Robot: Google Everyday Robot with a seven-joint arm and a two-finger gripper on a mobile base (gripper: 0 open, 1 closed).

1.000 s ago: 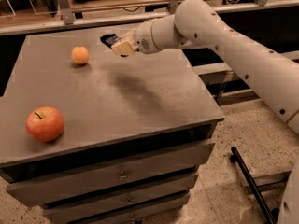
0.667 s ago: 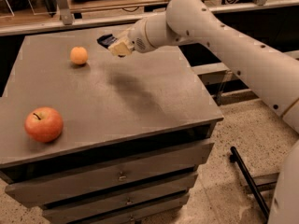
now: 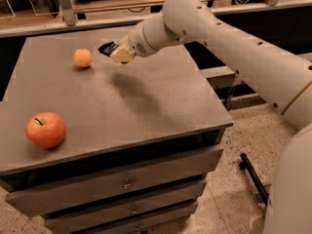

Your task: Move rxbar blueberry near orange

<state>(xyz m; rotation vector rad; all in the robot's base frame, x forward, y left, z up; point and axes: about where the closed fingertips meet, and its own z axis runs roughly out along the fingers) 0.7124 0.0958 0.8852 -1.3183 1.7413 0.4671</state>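
The orange (image 3: 82,58) is small, round and plain, lying at the back left of the grey table top (image 3: 146,106). My gripper (image 3: 117,52) hovers above the table just right of the orange, at the end of the white arm (image 3: 219,38) reaching in from the right. It is starting to open around the rxbar blueberry (image 3: 107,48), whose dark wrapper sticks out to the left of the gripper toward the orange. The bar is off the table and apart from the orange.
A larger red apple (image 3: 46,129) with a stem sits at the front left of the table. The table has drawers (image 3: 122,184) below its front edge. A rail and shelf (image 3: 97,1) run behind it. A speckled floor lies to the right.
The gripper with the bar has moved left, closer to the orange. The orange and apple have stayed in place.
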